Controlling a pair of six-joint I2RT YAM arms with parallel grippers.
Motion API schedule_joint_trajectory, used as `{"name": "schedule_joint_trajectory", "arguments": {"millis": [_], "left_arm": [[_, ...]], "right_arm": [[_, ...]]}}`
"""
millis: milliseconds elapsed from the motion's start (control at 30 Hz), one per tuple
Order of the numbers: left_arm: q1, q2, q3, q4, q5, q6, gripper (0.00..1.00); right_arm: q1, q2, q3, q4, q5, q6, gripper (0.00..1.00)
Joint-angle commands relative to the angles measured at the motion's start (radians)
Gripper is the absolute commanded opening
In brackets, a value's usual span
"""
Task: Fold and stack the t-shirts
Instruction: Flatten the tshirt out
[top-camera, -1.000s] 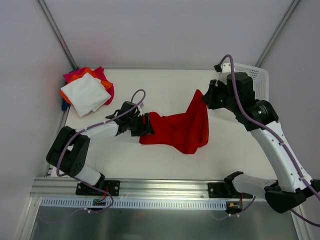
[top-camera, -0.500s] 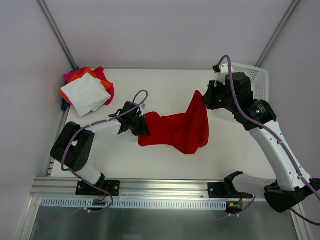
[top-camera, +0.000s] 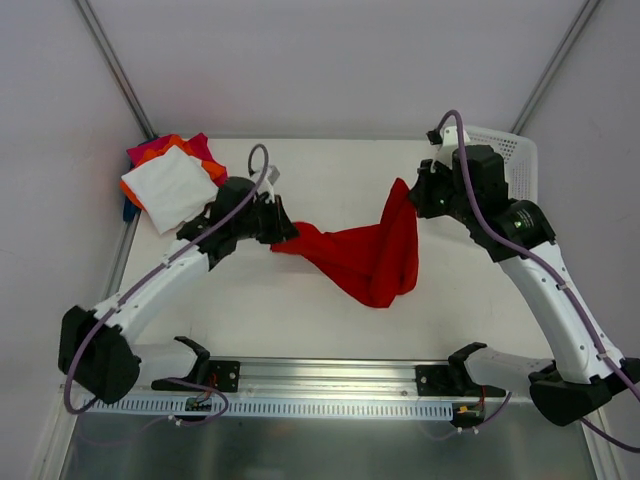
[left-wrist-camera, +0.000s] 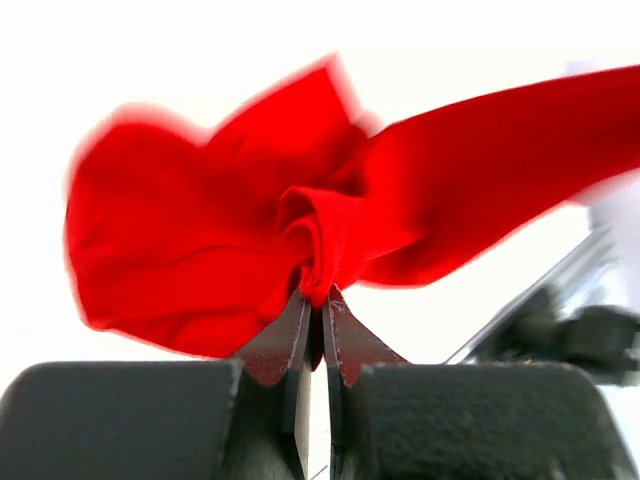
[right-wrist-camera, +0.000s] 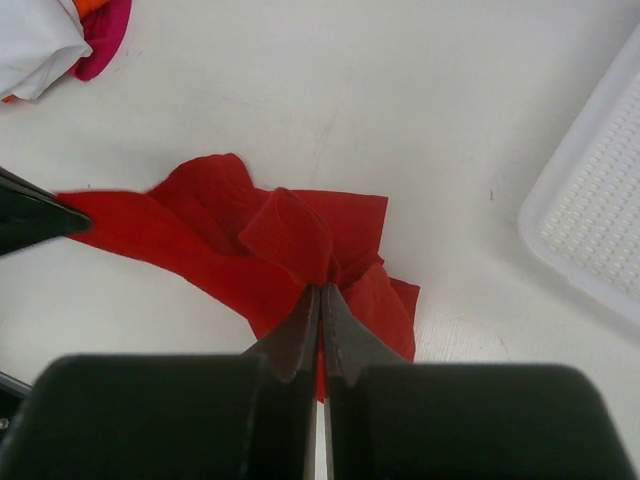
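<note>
The red t-shirt (top-camera: 365, 255) is stretched between both hands over the middle of the surface (top-camera: 330, 330), and its lower folds lie on it toward the near edge. The left hand (top-camera: 279, 228) is pinched tight on a bunched corner at the shirt's left end. The right hand (top-camera: 409, 196) is clamped on the raised right end. Bare surface lies before and behind the shirt. The folded t-shirts (top-camera: 172, 186), white over orange and magenta, sit in the far left corner, right at the edge. The white mesh basket (top-camera: 522, 160) sits in the far right corner beside the right arm, its inside mostly hidden.
</note>
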Motion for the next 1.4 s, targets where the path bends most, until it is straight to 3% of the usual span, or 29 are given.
{"name": "schedule_joint_trajectory", "arguments": {"millis": [0, 200, 400, 500, 633, 833, 1000, 1100, 1333, 1367], "left_arm": [[-0.011, -0.145, 0.220, -0.148, -0.015, 0.102, 0.00], [-0.011, -0.301, 0.464, -0.308, 0.230, 0.265, 0.00], [-0.011, -0.436, 0.621, -0.330, 0.477, 0.306, 0.00], [-0.012, -0.476, 0.708, -0.333, 0.558, 0.286, 0.00], [-0.009, -0.525, 0.803, -0.334, 0.621, 0.260, 0.00], [-0.002, -0.544, 0.847, -0.363, 0.577, 0.323, 0.00], [-0.003, -0.504, 0.724, -0.396, 0.461, 0.436, 0.00], [-0.003, -0.419, 0.629, -0.396, 0.364, 0.490, 0.00], [0.000, -0.078, 0.515, -0.330, 0.095, 0.565, 0.00], [0.001, -0.032, 0.515, -0.313, 0.066, 0.562, 0.00]], "right_arm": [[-0.002, -0.083, 0.045, 0.020, 0.050, -0.048, 0.00], [-0.002, -0.218, -0.001, 0.046, 0.003, -0.046, 0.01], [-0.002, -0.474, -0.103, 0.222, -0.284, -0.051, 0.01], [-0.002, -0.579, -0.091, 0.229, -0.377, -0.062, 0.00], [-0.002, -0.686, -0.041, 0.212, -0.443, -0.071, 0.00], [-0.007, -0.817, -0.042, 0.233, -0.471, -0.069, 0.01], [-0.005, -0.803, -0.111, 0.227, -0.326, -0.108, 0.00], [-0.005, -0.726, -0.198, 0.238, -0.108, -0.117, 0.01], [-0.005, -0.401, -0.399, 0.387, 0.226, -0.117, 0.00], [-0.007, -0.290, -0.406, 0.414, 0.269, -0.115, 0.01]]}}
